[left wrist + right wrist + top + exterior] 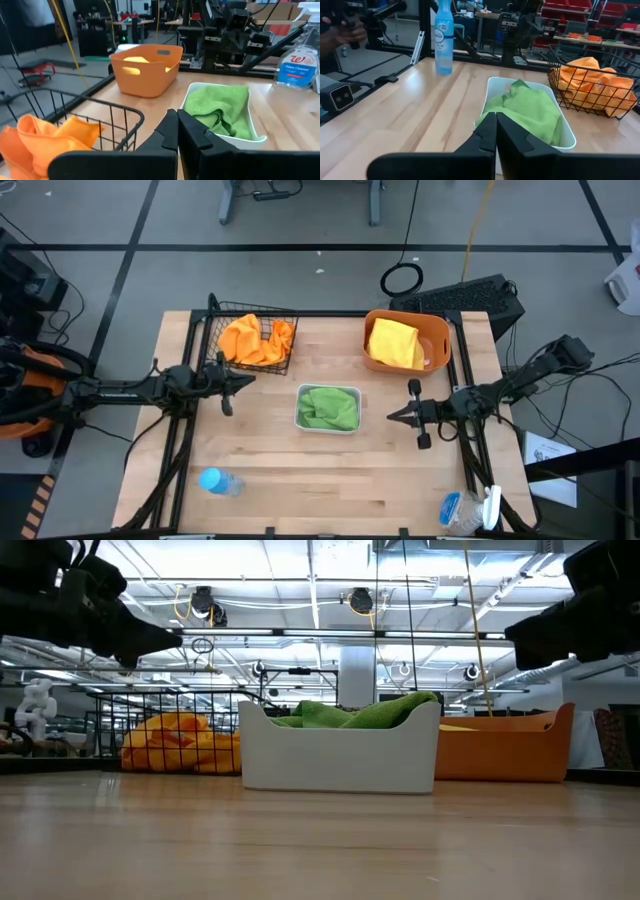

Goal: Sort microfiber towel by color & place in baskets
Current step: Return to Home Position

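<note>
Here, both my tools hang clenched and empty over the worktop. My left tool (246,379) sits just near of the black wire basket (291,361) holding the orange towels (258,338). My right tool (393,416) is right of the white tray (300,394) of green towels (328,408). Yellow towels (393,342) fill the orange tub (441,332), far right.

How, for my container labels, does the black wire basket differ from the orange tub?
The black wire basket is open mesh; the orange tub has solid walls and rounded corners. The basket holds orange cloths, the tub a yellow cloth. The basket stands on the table's left side, the tub on its right. Both hold cloths of one colour.
</note>
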